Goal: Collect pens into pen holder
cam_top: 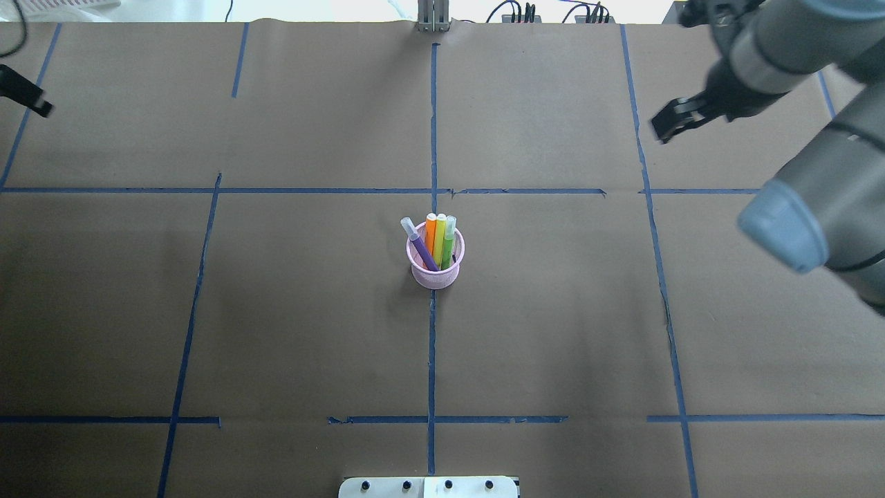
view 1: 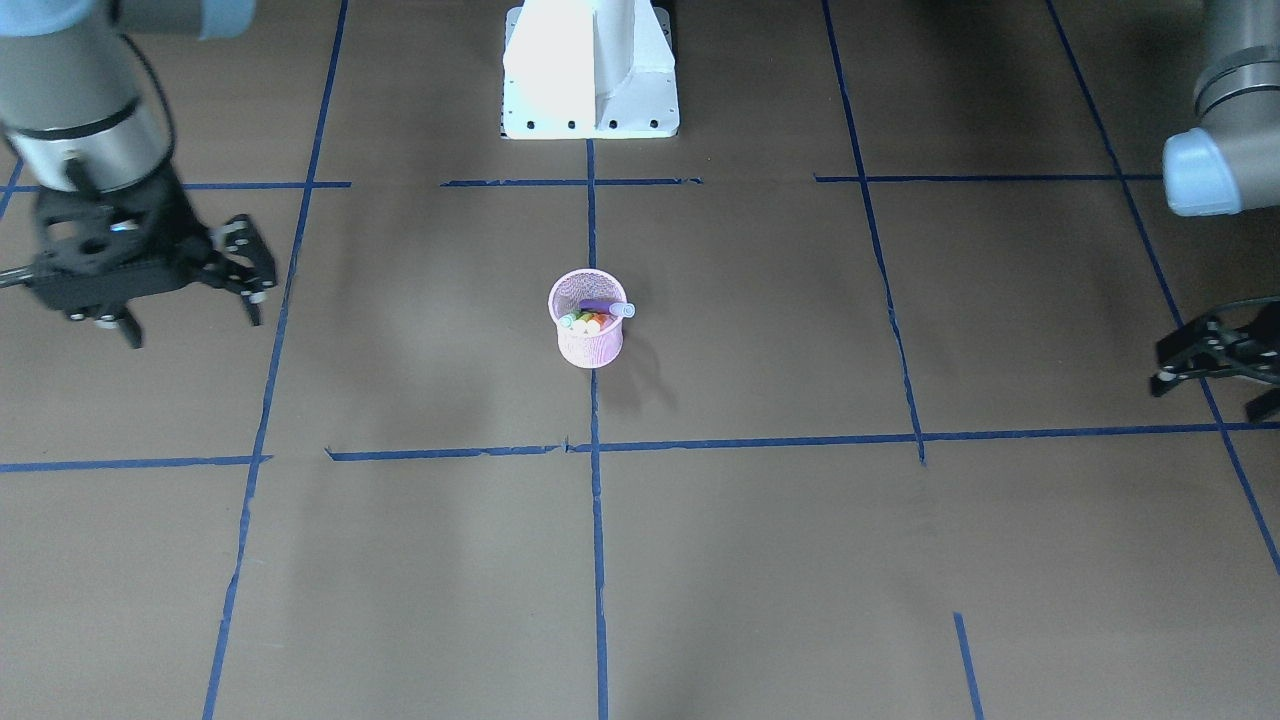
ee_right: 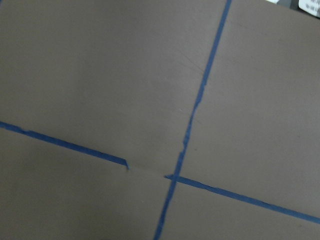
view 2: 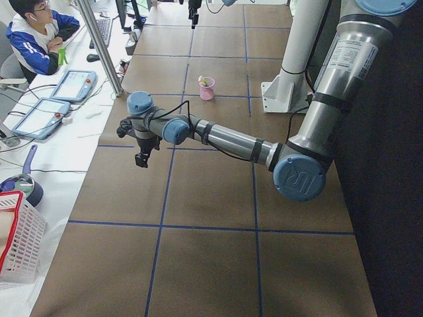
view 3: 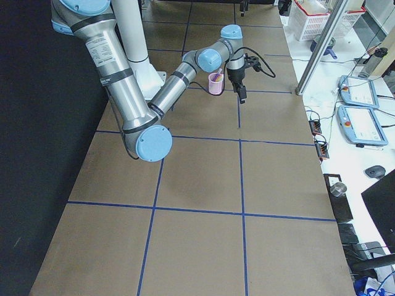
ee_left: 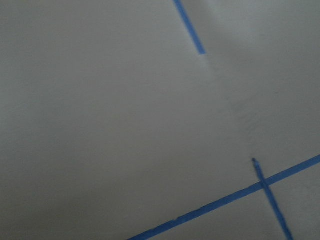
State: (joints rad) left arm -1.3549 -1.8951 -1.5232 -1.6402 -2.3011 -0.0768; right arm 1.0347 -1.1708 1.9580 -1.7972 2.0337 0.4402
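The pink mesh pen holder (cam_top: pixel 435 271) stands upright at the table's middle, also in the front view (view 1: pixel 589 340). The purple pen (cam_top: pixel 420 247), the orange pen (cam_top: pixel 430 234) and the green pen (cam_top: pixel 441 238) stand inside it and lean toward the far side. My right gripper (view 1: pixel 190 318) is open and empty, far to the holder's right near the table's far right (cam_top: pixel 669 126). My left gripper (view 1: pixel 1212 392) is open and empty at the table's left edge (cam_top: pixel 28 97). Both wrist views show only bare paper and tape.
Brown paper with blue tape lines (cam_top: pixel 432 346) covers the table. The white robot base (view 1: pixel 590 70) stands at the near middle edge. An operator with tablets (view 2: pixel 39 33) sits beyond the far side. A white basket (view 2: pixel 16 244) stands off the table.
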